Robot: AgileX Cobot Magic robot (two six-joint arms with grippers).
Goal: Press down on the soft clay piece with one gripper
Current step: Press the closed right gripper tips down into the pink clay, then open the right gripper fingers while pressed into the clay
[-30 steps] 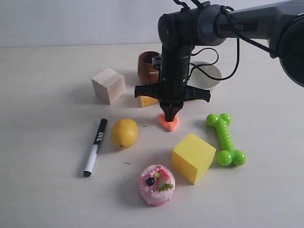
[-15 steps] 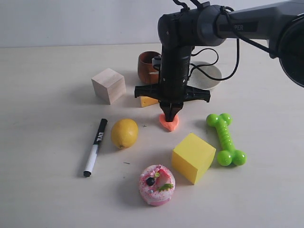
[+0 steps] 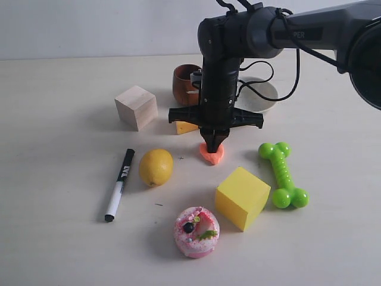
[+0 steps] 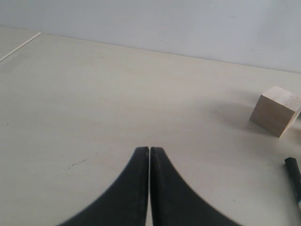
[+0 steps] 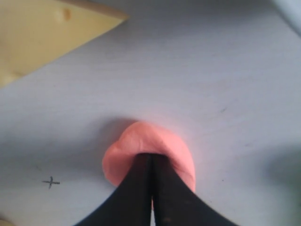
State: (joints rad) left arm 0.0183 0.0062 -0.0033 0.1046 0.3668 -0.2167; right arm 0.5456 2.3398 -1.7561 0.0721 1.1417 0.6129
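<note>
The right gripper (image 3: 213, 146) stood upright over the middle of the pale table (image 3: 59, 149), hanging from a black arm that reached in from the right; its crossbar lay level and its two black fingers were pressed together into a single point, pinching nothing; that point rested on top of the soft clay piece (image 3: 212, 158). The wrist camera showed the same closely: the joined fingertips of the right gripper (image 5: 151, 157) met the soft clay piece (image 5: 141, 136) about its middle, the salmon-orange lump lying flat on the table around them.

The clay lay just in front of the cheese wedge (image 3: 186, 127), which also showed close by in the wrist camera (image 5: 42, 33); the lemon (image 3: 156, 167) sat to its left, the yellow cube (image 3: 242, 197) nearer me and to the right, the green bone toy (image 3: 283, 174) further right; none touched it.

A sprinkled pink donut (image 3: 196, 232) sat at the front, a black marker (image 3: 119, 185) lay left of the lemon, and a wooden cube (image 3: 136, 106) stood further back on the left; behind the arm were a brown cup (image 3: 186, 83) and a white bowl (image 3: 262, 95).

The left gripper (image 4: 149, 149) had its fingers pressed together too, with nothing between them, over bare table; the wooden cube (image 4: 275, 110) and the marker's end (image 4: 294, 176) lay well apart from it.
</note>
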